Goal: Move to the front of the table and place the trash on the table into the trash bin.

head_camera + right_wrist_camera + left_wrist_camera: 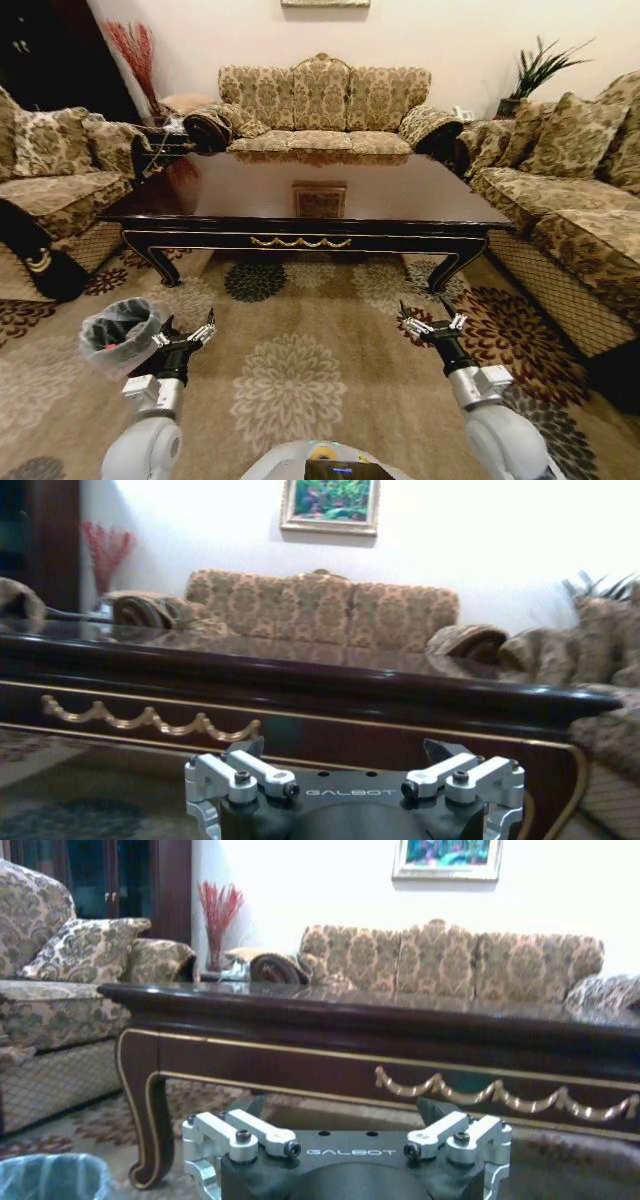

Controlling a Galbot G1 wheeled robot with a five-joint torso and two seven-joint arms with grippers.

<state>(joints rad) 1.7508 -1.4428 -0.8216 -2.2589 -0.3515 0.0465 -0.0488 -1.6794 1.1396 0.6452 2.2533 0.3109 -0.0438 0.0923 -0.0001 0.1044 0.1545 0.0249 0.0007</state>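
Note:
The table [300, 222] stands ahead of me, dark and glossy, with gold ornament on its apron and the wall picture mirrored in its top. The trash is out of view; the top mirrors the sofa behind. The trash bin [120, 335], with a pale plastic liner, sits on the carpet at my left, and a bit of red shows inside it. My left gripper [190, 325] hangs open just right of the bin, low before the table. My right gripper [432, 318] is open too, near the table's right front leg. Both wrist views face the table's apron [400, 1057] [300, 682].
Patterned sofas surround the table: one behind [320, 100], one on the left [50, 170], one on the right [580, 180]. The left sofa's arm has a dark, gold-trimmed front. Flowered carpet [290, 380] lies open between me and the table.

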